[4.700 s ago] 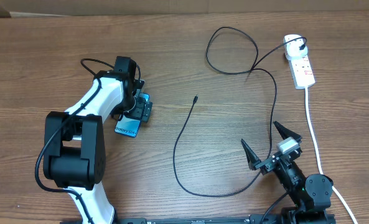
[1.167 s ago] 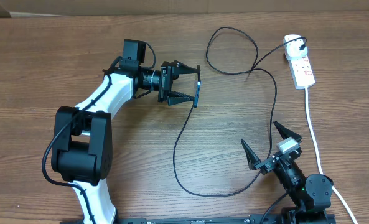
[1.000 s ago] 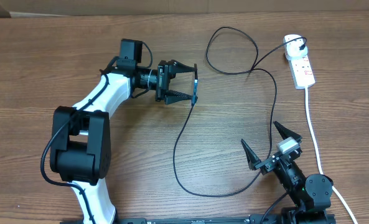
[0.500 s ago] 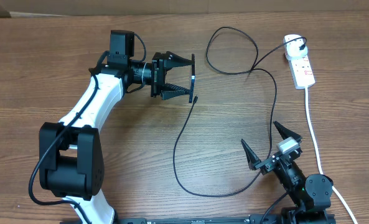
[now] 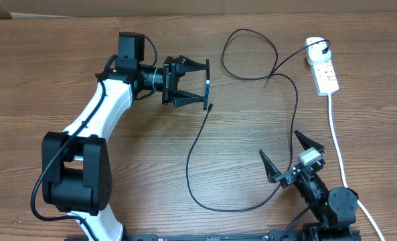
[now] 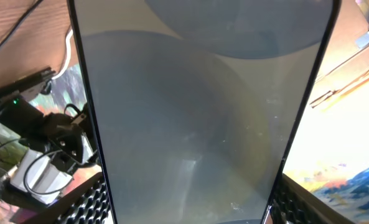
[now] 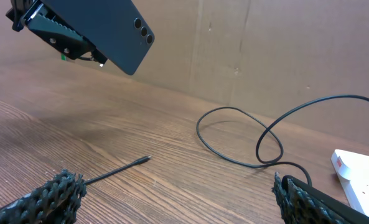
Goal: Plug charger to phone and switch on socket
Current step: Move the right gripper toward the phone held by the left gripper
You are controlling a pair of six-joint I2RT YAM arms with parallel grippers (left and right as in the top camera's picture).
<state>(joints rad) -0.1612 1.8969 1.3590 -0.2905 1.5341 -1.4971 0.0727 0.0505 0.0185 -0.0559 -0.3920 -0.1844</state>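
Phone (image 7: 109, 31), a slim glossy slab, sits in the left claw (image 5: 205, 83).

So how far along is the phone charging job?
Done: the left gripper holds the phone aloft. In hand: it hangs close to the charger's connector tip, which lies unplugged on the table. Left: plugging in, then switching the socket; the right gripper sits open.

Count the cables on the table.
2: the black charger across the middle, and the white cord from the socket along the right edge. More may be hidden.
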